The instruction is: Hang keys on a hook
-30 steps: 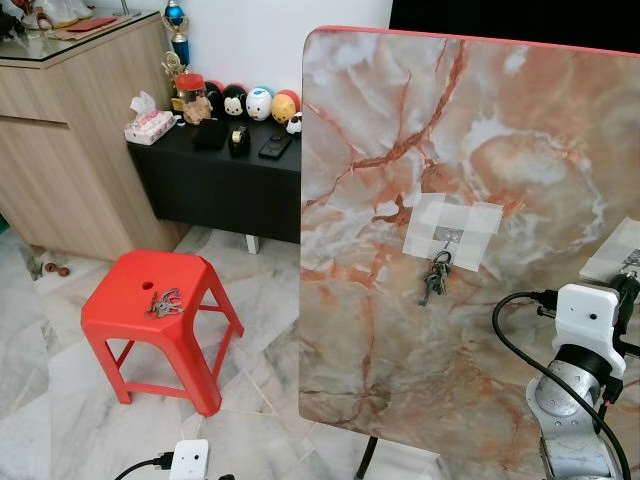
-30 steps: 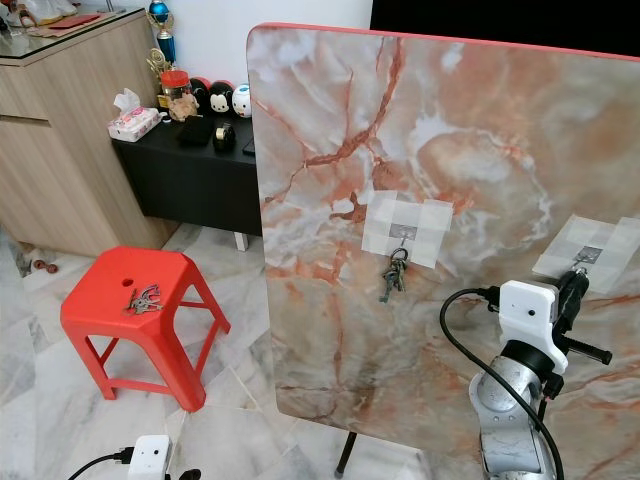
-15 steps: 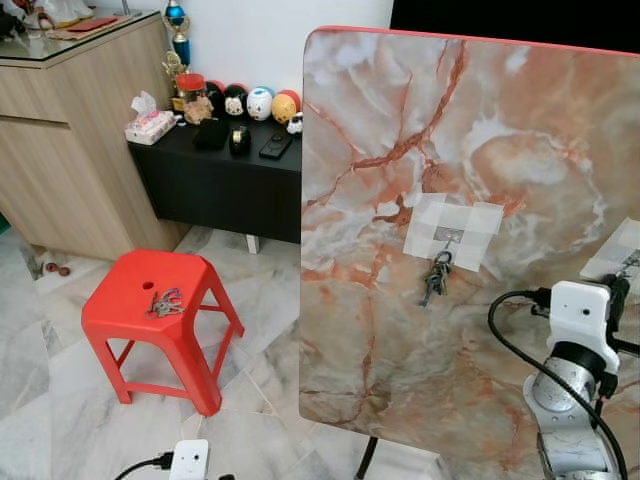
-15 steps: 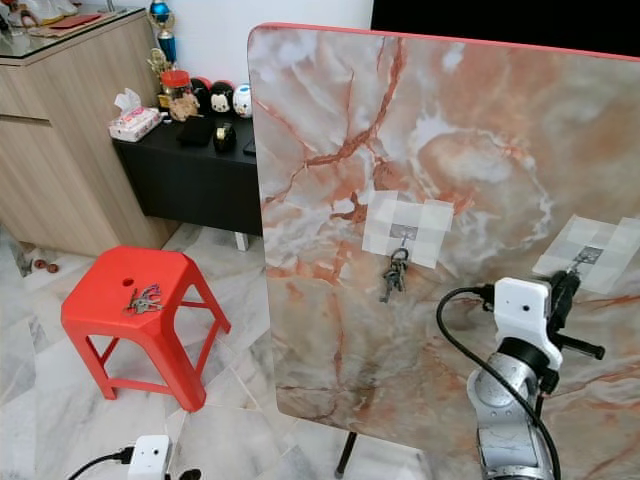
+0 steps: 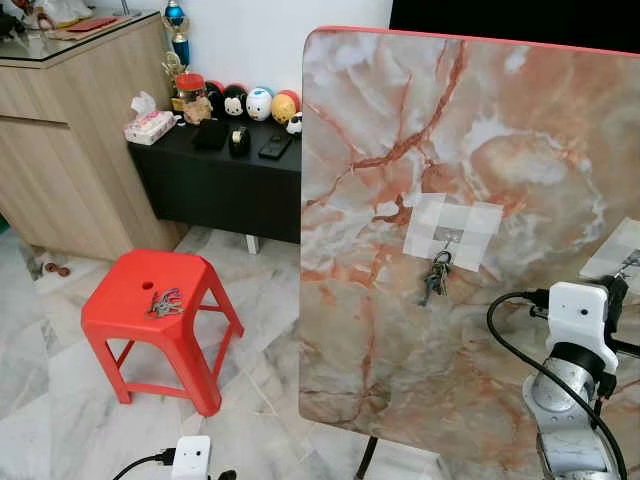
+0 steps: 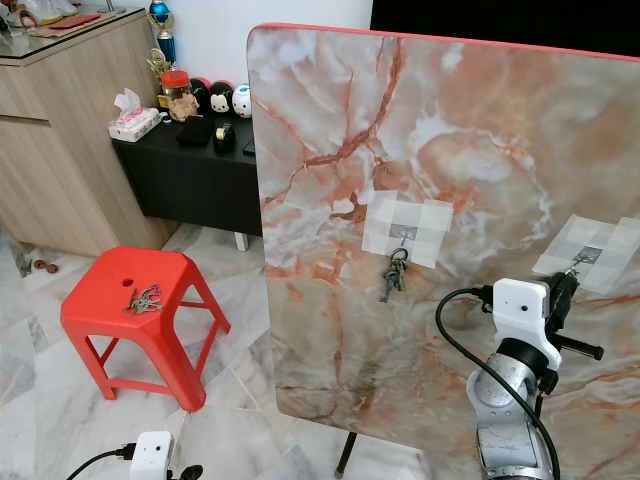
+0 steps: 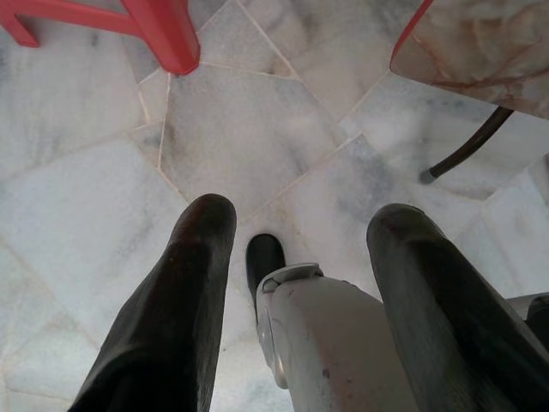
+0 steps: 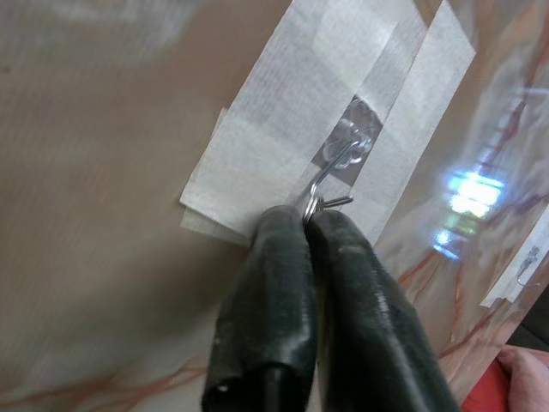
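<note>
Left eye view: keys (image 5: pixel 165 302) on red stool (image 5: pixel 125 310).

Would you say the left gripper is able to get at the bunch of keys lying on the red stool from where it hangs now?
Probably not yet. The left gripper hangs open, pointing at the floor beside the red stool's leg, while the keys lie up on the seat. Nothing blocks the way; the arm would just need raising.
</note>
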`<state>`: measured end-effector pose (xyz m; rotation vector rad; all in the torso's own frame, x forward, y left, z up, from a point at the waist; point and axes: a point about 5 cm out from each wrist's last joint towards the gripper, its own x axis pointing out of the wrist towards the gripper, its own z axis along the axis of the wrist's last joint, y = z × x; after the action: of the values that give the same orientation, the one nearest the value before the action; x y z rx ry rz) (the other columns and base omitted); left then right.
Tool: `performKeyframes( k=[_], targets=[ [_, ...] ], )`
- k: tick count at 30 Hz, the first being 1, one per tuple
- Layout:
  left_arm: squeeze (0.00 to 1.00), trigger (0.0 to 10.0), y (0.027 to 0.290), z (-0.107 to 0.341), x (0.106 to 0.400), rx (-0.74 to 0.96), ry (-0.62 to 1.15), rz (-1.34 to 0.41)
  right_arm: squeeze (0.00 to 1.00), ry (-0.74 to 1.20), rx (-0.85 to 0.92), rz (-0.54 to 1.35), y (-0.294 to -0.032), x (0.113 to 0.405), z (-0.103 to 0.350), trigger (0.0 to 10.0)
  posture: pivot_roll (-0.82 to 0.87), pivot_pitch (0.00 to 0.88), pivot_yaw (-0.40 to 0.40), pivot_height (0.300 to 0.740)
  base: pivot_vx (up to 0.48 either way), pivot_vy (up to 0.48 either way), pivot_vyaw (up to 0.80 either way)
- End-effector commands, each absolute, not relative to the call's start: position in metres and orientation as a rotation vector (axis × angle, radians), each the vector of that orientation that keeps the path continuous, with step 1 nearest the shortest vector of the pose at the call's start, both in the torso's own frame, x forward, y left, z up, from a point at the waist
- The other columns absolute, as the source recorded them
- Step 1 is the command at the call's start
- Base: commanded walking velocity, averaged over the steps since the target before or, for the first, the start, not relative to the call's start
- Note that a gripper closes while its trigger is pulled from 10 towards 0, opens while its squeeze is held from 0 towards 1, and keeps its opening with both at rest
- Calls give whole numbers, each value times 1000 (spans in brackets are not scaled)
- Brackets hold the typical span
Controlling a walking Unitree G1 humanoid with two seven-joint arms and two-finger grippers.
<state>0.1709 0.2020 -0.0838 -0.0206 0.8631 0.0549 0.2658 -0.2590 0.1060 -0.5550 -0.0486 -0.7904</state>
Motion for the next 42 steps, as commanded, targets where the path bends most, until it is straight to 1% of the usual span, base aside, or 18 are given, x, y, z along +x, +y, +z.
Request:
performKeyframes(
  k=[1,7,9,12,14,15,16,17,18,19,22,24,25,26,32,33,37,42],
  targets=[
    [0,10000,200,-86,167,-22,887,56,1000,-93,-538,-803,-259,265,114,10000,-17,0,-62,740,0,0,0],
    [0,10000,202,-87,166,-22,890,58,1000,-124,-527,-815,-259,258,120,10000,-22,0,-61,740,0,0,0],
    [0,10000,202,-87,164,-21,895,57,1000,-138,-544,-785,-255,246,120,10000,-23,0,-60,740,0,0,0],
    [0,10000,202,-87,164,-20,896,56,1000,-128,-546,-769,-253,241,119,10000,-23,0,-60,740,0,0,0],
    [0,10000,202,-88,164,-22,897,58,1000,-53,-485,-569,-238,235,99,10000,-21,0,-66,740,0,0,0],
    [0,10000,202,-88,163,-23,897,58,898,-41,-489,-525,-234,234,95,10000,-23,0,-65,740,0,0,0],
    [0,10000,202,-88,163,-23,897,58,898,-41,-489,-525,-234,234,95,10000,-23,0,-65,740,0,0,0],
    [0,10000,202,-88,164,-22,897,58,380,-10,-508,-467,-231,232,87,10000,-24,0,-65,740,0,0,0],
    [0,10000,202,-88,163,-22,897,58,0,24,-491,-428,-227,231,78,10000,-25,0,-64,740,0,0,0],
    [0,10000,202,-88,163,-22,897,58,0,24,-491,-428,-227,231,78,10000,-25,0,-64,740,0,0,0],
    [0,10000,203,-87,163,-20,897,58,0,203,-337,-358,-221,228,45,10000,-21,0,-66,740,0,0,0],
    [0,10000,203,-87,164,-17,896,61,0,423,-291,-362,-221,222,15,10000,-24,0,-64,740,0,0,0],
    [0,10000,204,-87,164,-17,895,61,0,476,-230,-406,-222,219,6,10000,-27,0,-64,740,0,0,0],
    [0,10000,204,-87,164,-15,895,60,0,597,-74,-479,-222,211,-14,10000,-29,0,-63,740,0,0,0],
    [0,10000,204,-86,165,-14,892,62,0,748,46,-515,-219,200,-44,10000,-12,0,-62,740,0,0,0],
    [0,10000,205,-86,165,-15,891,66,0,808,94,-521,-216,195,-55,10000,-2,0,-63,740,0,0,0],
    [0,10000,208,-86,166,-10,892,71,0,917,137,-462,-207,187,-73,10000,-25,0,-53,740,0,0,0],
    [0,10000,210,-85,166,-4,896,72,0,1005,8,-302,-198,177,-84,10000,-13,0,-52,740,0,0,0]
  ],
)
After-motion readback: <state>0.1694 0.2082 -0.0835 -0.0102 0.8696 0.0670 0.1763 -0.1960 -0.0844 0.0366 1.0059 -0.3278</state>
